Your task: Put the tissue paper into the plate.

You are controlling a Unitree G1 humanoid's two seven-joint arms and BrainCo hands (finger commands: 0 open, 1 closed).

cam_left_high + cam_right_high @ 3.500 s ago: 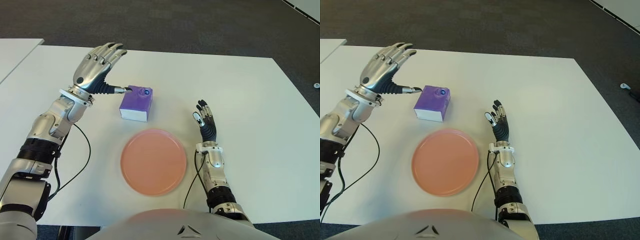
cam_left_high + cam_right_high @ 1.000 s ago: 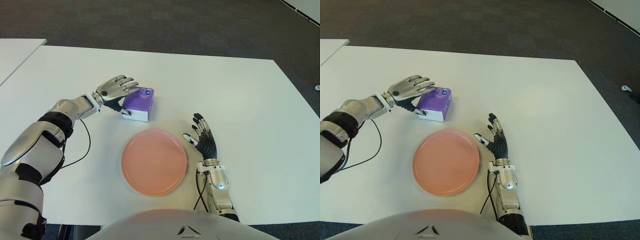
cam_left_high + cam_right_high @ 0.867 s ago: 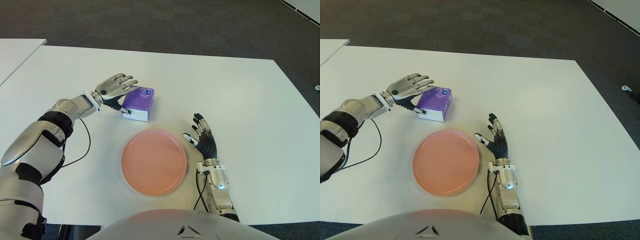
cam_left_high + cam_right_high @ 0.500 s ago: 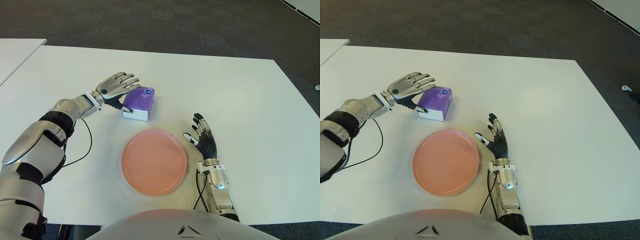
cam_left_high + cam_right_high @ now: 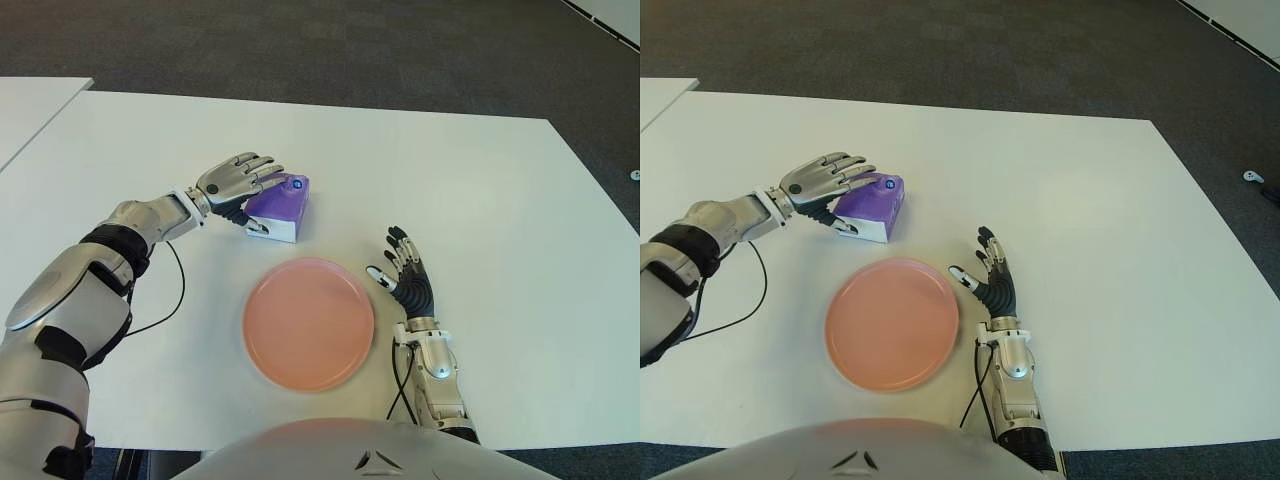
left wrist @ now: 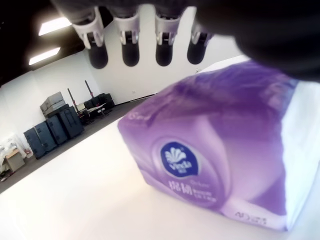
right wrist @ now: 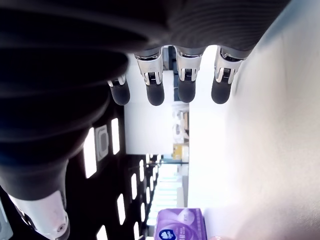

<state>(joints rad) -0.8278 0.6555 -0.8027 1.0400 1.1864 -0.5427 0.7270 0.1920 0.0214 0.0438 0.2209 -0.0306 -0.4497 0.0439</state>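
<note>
One purple tissue pack point(image 5: 278, 206) is sat on the white table point(image 5: 480, 180), just beyond the far-left rim of the one pink plate point(image 5: 308, 322). It's probably light and squishy with slick wrapping, so it's best pinched across the short sides. The left hand point(image 5: 236, 178) is draped over it, fingers spread, not clamped yet. The right hand point(image 5: 405, 275) is seen right of the plate, fingers apart, nothing held.

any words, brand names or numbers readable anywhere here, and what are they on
"Vinda" on the round blue logo of the purple tissue pack, under the left hand.
Pale print below the logo and along the pack's lower edge: too blurred to read.
Pink plate, white table, right hand: no text.
</note>
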